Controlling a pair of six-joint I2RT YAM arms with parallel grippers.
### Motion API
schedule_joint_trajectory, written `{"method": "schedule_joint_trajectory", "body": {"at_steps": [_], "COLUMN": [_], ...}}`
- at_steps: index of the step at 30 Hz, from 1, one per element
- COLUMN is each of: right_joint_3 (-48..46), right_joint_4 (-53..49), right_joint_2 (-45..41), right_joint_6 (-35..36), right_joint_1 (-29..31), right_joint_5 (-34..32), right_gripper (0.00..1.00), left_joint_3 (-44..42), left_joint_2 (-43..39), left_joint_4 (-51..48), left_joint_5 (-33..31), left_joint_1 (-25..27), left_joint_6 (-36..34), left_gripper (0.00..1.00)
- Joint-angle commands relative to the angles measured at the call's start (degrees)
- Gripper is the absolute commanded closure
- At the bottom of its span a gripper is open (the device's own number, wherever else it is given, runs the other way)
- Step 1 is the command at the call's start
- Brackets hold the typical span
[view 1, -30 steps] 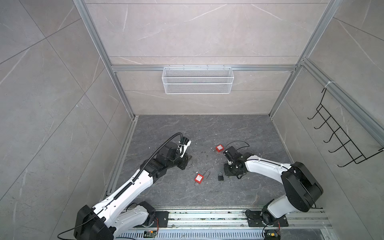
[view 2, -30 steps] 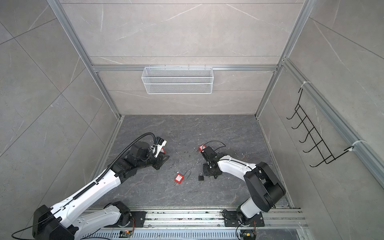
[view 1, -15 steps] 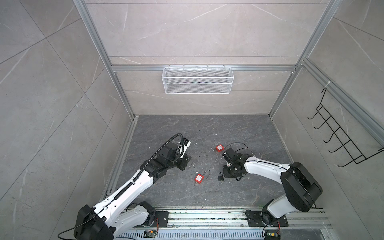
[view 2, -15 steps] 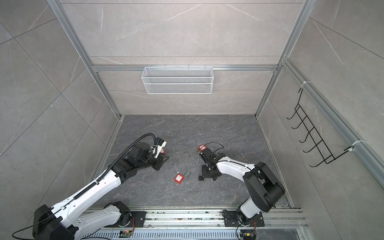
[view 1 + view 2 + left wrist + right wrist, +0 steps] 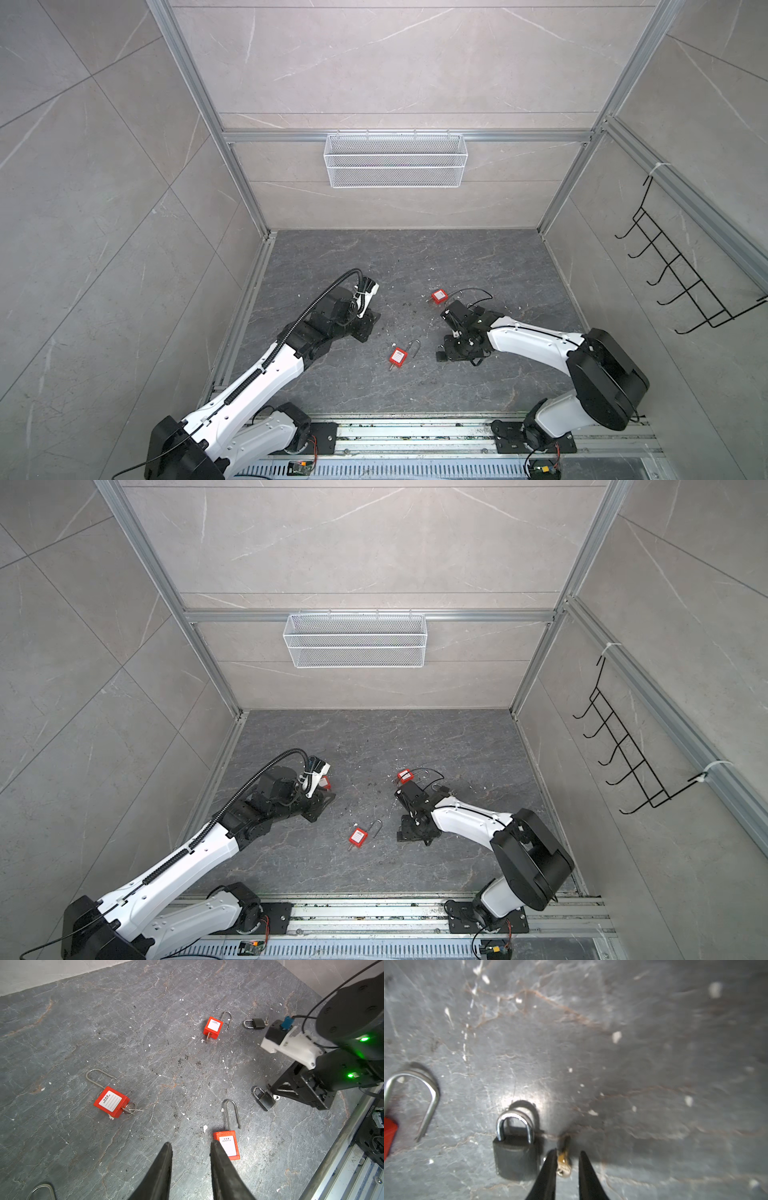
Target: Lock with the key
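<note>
A small black padlock [image 5: 517, 1155] lies flat on the dark stone floor, its shackle seated in the body. Just beside it a brass key [image 5: 563, 1162] lies on the floor. My right gripper [image 5: 568, 1152] is low over the key, open, with a finger on each side of it. The key touches one finger, and a gap shows to the other. In both top views the right gripper [image 5: 446, 353] [image 5: 405, 833] partly hides this lock. My left gripper [image 5: 191, 1145] [image 5: 368, 326] is open and empty, beside a red padlock [image 5: 227, 1145] with an open shackle.
Two more red padlocks [image 5: 111, 1101] [image 5: 213, 1026] lie on the floor with keys in them. A second black padlock [image 5: 256, 1023] lies further off. A white wire basket [image 5: 395, 160] hangs on the back wall. A black hook rack [image 5: 681, 274] is on the right wall.
My right gripper has slid toward the front left, down beside the black padlock, and its jaws have parted a little round the key. The left arm has not moved.
</note>
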State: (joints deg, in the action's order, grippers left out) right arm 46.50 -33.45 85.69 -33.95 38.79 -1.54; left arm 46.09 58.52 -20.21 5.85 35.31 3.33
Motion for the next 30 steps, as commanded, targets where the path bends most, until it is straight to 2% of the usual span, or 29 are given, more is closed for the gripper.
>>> {"method": "schedule_joint_trajectory", "body": {"at_steps": [1, 3, 4, 8, 13, 15, 19, 23, 26, 30], "right_joint_3": [2.6, 4.4, 5.6, 11.8, 20.4, 23.2, 28.2, 30.8, 31.0, 32.8], "right_joint_4": [-4.4, -5.8, -6.9, -12.4, -17.2, -17.5, -18.1, -18.3, -15.3, -15.7], "right_joint_2": [-5.0, -6.5, -6.5, -3.3, 2.0, 4.3, 10.1, 15.3, 17.5, 20.0], "right_joint_6": [-1.3, -2.7, -4.0, -8.6, -14.3, -15.6, -17.8, -19.1, -19.5, -20.0], "right_joint_1": [0.3, 0.4, 0.4, 1.4, 6.2, 8.2, 12.1, 13.8, 14.6, 15.1], "right_joint_5": [-3.6, -3.4, -3.0, -0.1, 1.3, 2.2, 3.6, 5.2, 8.2, 8.5], "right_gripper": [0.73, 0.69, 0.63, 0.61, 0.57, 0.55, 0.51, 0.46, 0.38, 0.36], "left_joint_3": [-0.6, -0.7, -0.6, -0.8, -1.6, -2.1, -2.8, -2.9, -3.3, -3.6], "left_joint_2": [-1.2, -1.3, -1.4, -2.1, -3.6, -4.3, -4.7, -4.6, -4.9, -4.9], "left_joint_4": [0.6, 0.7, 0.7, 0.9, 0.6, 0.3, 0.2, -0.5, -0.8, -0.9], "left_joint_5": [-1.3, -1.7, -2.0, -4.0, -3.9, -3.7, -1.8, -1.0, 0.1, 0.5], "left_joint_1": [-0.3, -0.6, -0.7, -2.3, -6.9, -8.5, -10.9, -12.2, -13.4, -14.2], "left_joint_6": [1.4, 1.7, 1.9, 4.4, 9.1, 10.8, 12.0, 12.6, 12.3, 11.9], "left_gripper": [0.66, 0.66, 0.66, 0.66, 0.65, 0.61, 0.61, 0.6, 0.59, 0.59]}}
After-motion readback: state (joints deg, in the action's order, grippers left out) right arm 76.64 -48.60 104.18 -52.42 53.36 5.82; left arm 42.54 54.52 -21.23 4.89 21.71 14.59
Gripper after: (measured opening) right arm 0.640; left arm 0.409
